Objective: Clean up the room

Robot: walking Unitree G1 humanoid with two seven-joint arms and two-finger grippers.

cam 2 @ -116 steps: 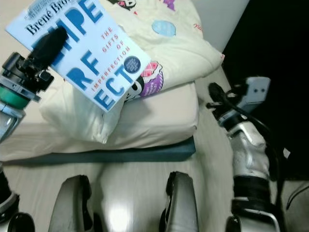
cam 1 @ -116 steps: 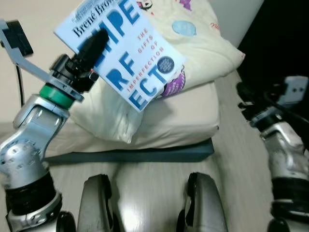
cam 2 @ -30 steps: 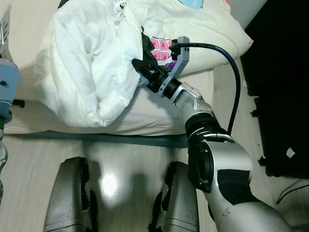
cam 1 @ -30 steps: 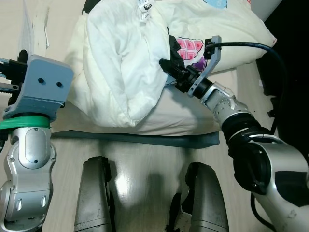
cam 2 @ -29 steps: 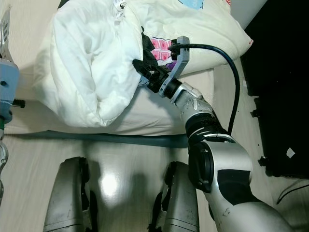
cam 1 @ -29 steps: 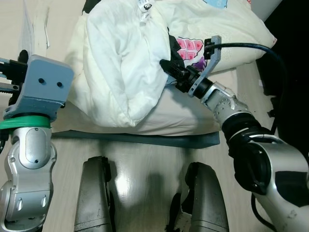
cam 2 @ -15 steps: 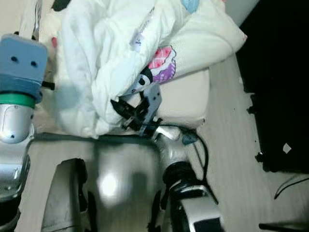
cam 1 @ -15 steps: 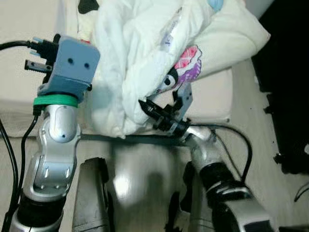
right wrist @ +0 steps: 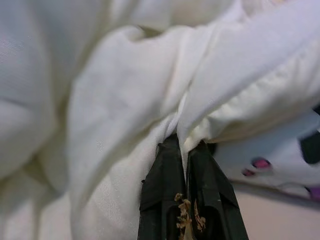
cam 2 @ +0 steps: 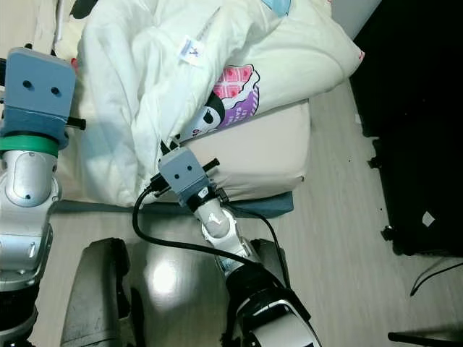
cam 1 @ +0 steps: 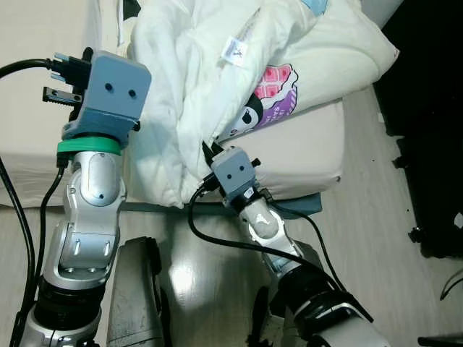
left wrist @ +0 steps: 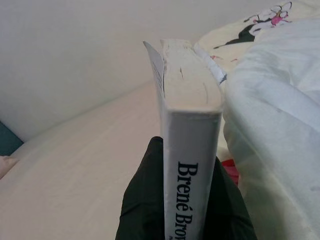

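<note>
A white duvet with a small label lies bunched on a cream mattress, over a cartoon-printed cream blanket. My right gripper is shut on a fold of the duvet at its near edge; in the eye view its wrist block sits right against the cloth. My left gripper is shut on a white book, spine toward the camera, held over the mattress left of the duvet. The left wrist block hides those fingers in the eye views.
Dark furniture stands along the right side. Pale wooden floor runs between it and the mattress. A teal base edges the mattress front. My legs and a black cable are just below.
The right wrist has rolled over and dropped toward the mattress edge, still holding the duvet. The left arm with the book has moved down and across.
</note>
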